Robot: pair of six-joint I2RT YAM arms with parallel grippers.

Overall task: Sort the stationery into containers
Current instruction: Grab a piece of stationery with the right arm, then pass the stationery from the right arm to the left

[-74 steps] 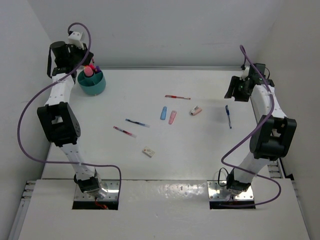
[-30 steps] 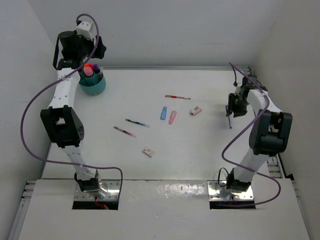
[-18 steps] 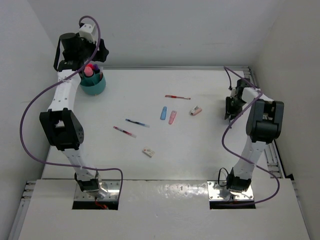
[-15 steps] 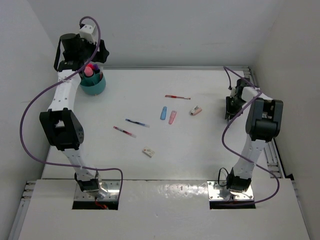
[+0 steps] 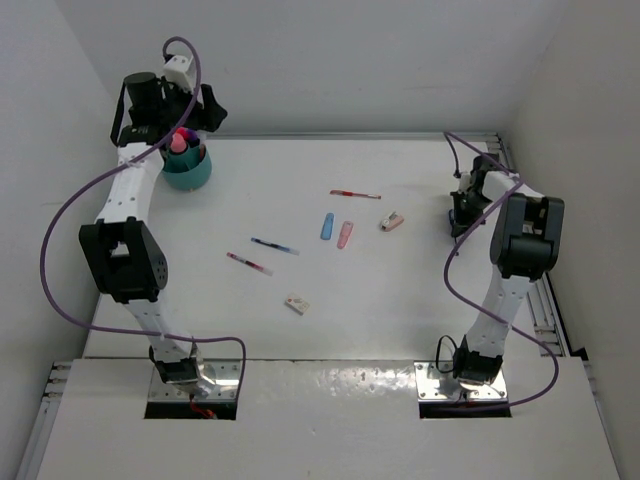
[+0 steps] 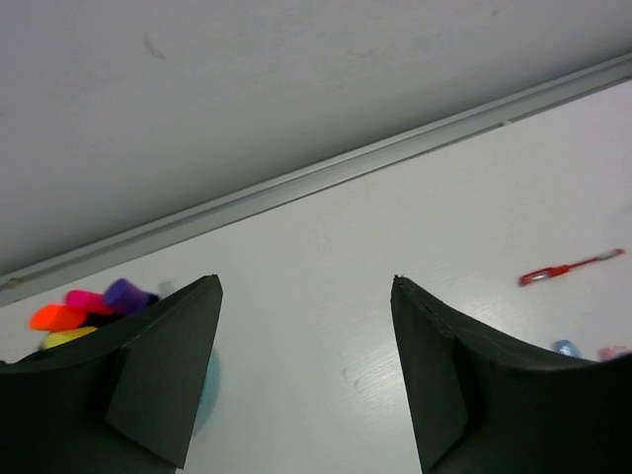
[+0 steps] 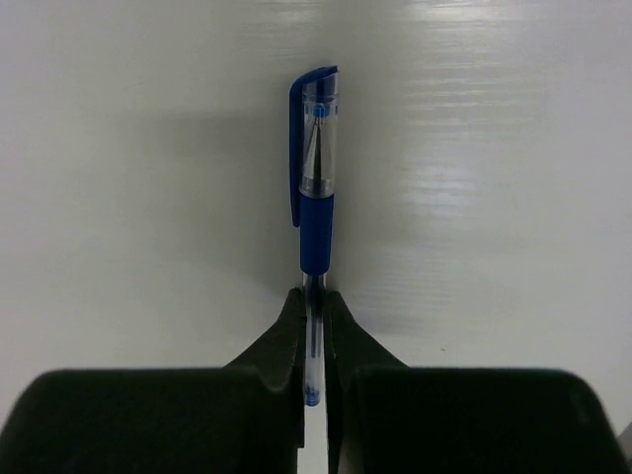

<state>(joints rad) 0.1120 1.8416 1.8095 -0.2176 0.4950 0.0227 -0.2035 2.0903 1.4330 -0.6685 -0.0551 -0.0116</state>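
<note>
The right jaws have just pinched the blue pen (image 7: 316,197), so it looks ready to lift, while the left jaws hang open near the teal cup (image 5: 190,177).

The right gripper (image 7: 314,299) drops onto the blue pen (image 7: 316,197) and clamps it, while the left gripper (image 6: 304,288) shifts slightly right.

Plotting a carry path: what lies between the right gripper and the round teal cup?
Top view: a thin red pen lies on that line, roughly midway, and a small pink-and-white object nearer the right gripper; the white table is otherwise bare there.
</note>
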